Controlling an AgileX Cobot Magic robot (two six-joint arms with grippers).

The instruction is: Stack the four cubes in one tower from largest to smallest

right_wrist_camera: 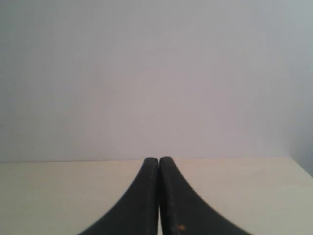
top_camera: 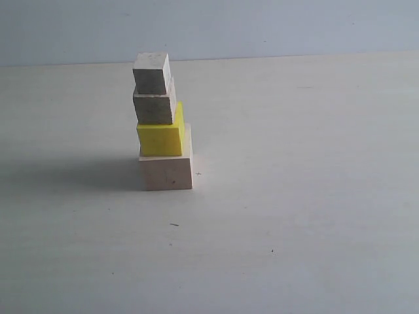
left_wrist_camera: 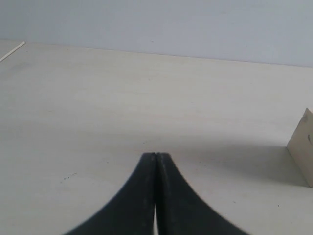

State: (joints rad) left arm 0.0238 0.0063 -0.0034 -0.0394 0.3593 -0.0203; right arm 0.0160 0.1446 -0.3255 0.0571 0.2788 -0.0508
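The tower (top_camera: 162, 124) stands on the table (top_camera: 294, 196), left of the middle in the exterior view. Its base is a large pale wood cube (top_camera: 167, 173), then a yellow cube (top_camera: 160, 138), then two small pale wood cubes (top_camera: 154, 106) (top_camera: 152, 72). No arm shows in the exterior view. My left gripper (left_wrist_camera: 155, 154) is shut and empty, well above the table, with a pale cube's edge (left_wrist_camera: 303, 147) at the side of its view. My right gripper (right_wrist_camera: 159, 159) is shut and empty, facing the wall.
The pale table surface stretches all round the tower, with a plain grey wall (top_camera: 262, 26) behind it. The tower's shadow (top_camera: 72, 171) falls to its left.
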